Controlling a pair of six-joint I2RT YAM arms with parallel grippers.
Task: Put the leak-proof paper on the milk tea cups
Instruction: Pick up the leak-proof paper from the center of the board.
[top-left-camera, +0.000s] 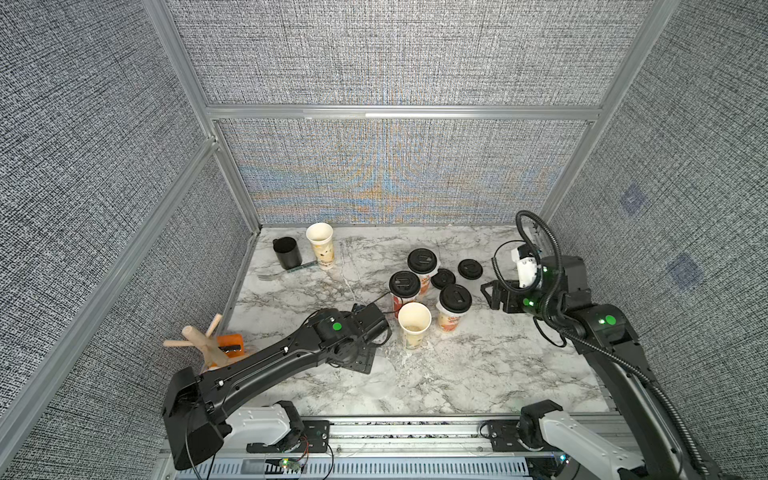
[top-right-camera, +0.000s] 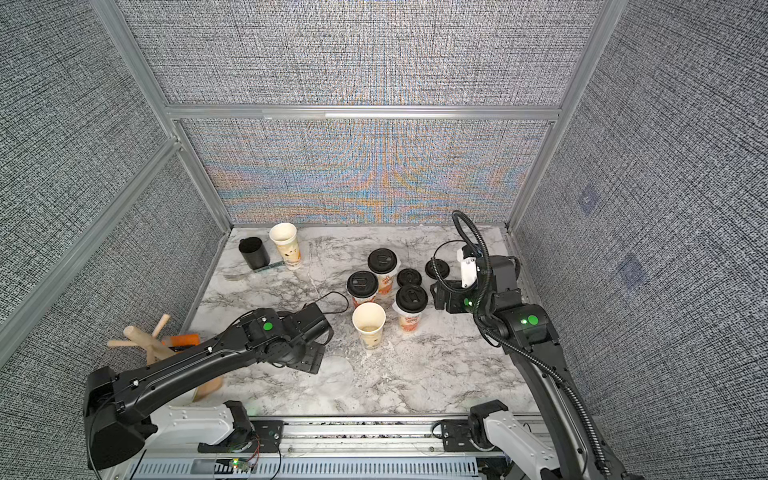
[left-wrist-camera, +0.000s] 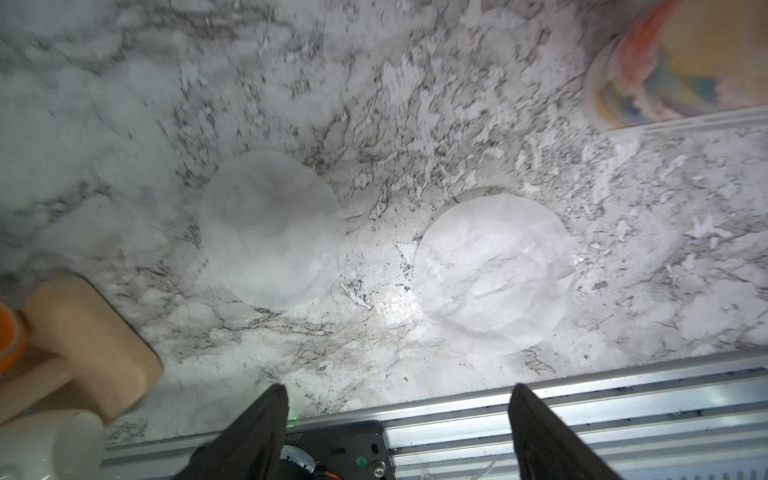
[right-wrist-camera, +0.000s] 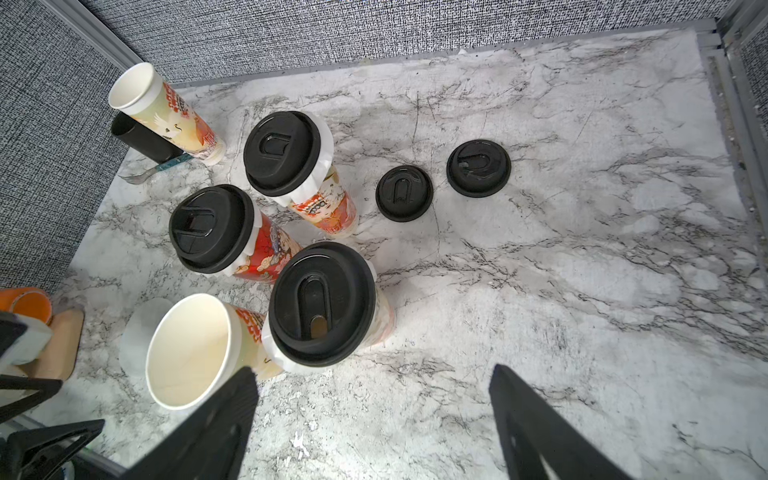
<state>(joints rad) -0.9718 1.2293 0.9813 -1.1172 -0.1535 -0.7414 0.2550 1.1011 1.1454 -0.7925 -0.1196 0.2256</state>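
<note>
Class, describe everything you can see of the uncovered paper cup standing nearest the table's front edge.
The tall tapered white paper cup stands upright on the grey-veined marble tabletop, mouth open, no lid or sheet on it. Cream inside, orange and beige print outside. It stands close beside a black-lidded paper cup; whether they touch cannot be told.

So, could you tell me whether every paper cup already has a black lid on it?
No, the near cup and the far cup beside the black mug both stand open and uncovered.
</note>
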